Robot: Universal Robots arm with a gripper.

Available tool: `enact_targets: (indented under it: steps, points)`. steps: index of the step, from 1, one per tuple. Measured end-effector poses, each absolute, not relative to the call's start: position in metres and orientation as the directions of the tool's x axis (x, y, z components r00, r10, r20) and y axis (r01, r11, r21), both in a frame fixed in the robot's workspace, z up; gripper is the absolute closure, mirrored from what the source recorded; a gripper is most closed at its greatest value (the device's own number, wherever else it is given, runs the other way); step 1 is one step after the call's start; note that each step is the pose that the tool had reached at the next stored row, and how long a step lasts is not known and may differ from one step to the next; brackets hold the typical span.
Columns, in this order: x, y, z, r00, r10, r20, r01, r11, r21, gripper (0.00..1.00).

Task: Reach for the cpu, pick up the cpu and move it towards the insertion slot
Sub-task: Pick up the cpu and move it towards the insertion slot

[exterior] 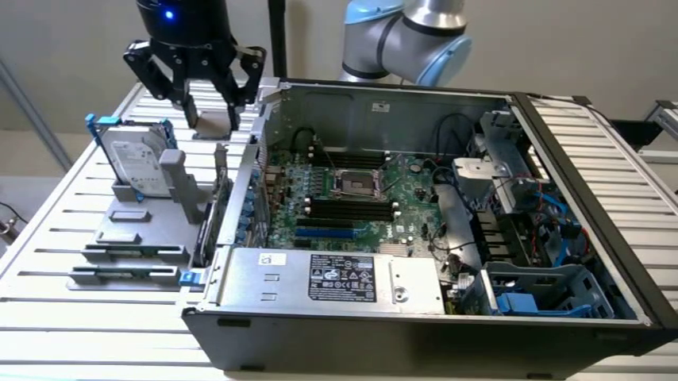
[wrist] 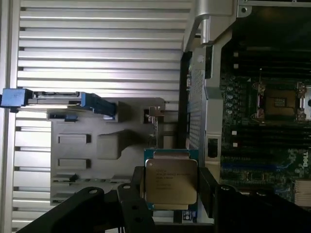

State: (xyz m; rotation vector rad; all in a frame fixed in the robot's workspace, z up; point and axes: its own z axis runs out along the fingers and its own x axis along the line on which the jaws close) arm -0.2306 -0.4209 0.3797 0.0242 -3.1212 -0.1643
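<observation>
A pale plain wall backs the scene; the bench (exterior: 43,238) is a slatted silver aluminium surface carrying a grey fixture plate (exterior: 132,230) and an open black computer case (exterior: 424,317). An upright hard drive (exterior: 136,163) with a blue frame stands in the fixture, its white label too small to read. The black claw (exterior: 212,119) hangs above the fixture at the exterior view's left of the case, a blue light lit on its body, and pinches the cpu (wrist: 171,180) between its fingers (wrist: 131,194). The chip's silver lid carries engraved lines that cannot be read. The insertion slot (exterior: 358,184) sits on the green motherboard (exterior: 329,214) inside the case, well apart from the chip. A black label with white print marks the power supply (exterior: 339,278), illegible. White lettering shows at the motherboard's edge in the wrist view.
</observation>
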Motion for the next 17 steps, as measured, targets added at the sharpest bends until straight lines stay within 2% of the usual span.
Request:
enact_targets:
  steps: [17]
  points:
    - [-0.153, -0.421, 0.382, -1.000, -0.017, 0.016, -0.015, 0.992, 0.123, 0.46]
